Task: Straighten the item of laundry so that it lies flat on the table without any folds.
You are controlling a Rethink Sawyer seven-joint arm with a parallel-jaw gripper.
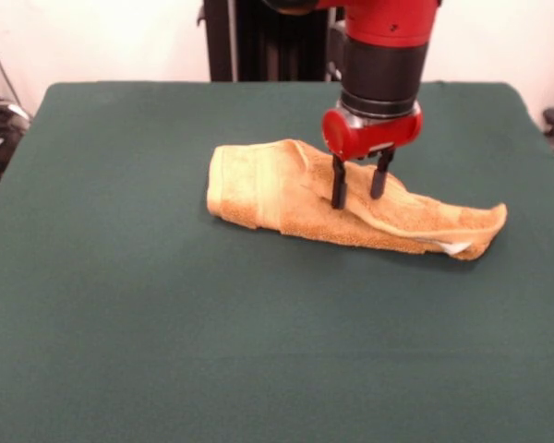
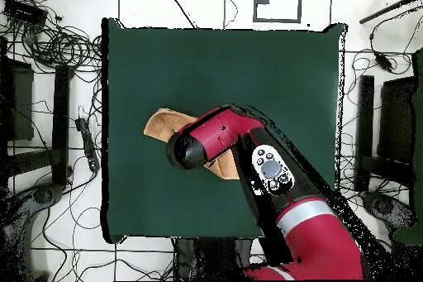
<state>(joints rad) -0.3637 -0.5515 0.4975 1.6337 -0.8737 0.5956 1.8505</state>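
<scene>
The orange-tan towel [image 1: 277,189] lies crumpled in a long folded bundle across the middle of the green table [image 1: 166,351]. Paler bands show near its left end, and a small white tag [image 1: 454,247] shows at its right end. My gripper [image 1: 358,187] stands upright over the towel's middle. Its two black fingers [image 1: 337,185] are apart, with the tips at a raised fold of the towel. In the overhead view the arm's wrist [image 2: 188,148] covers the gripper and most of the towel [image 2: 159,122]. Only the towel's left end and a small strip by the arm show.
The robot's pedestal [image 1: 258,37] stands at the table's far edge. In the overhead view, cables [image 2: 58,43] and equipment lie on the floor on all sides of the table [image 2: 248,64]. The red arm [image 2: 306,212] crosses the table's lower right part.
</scene>
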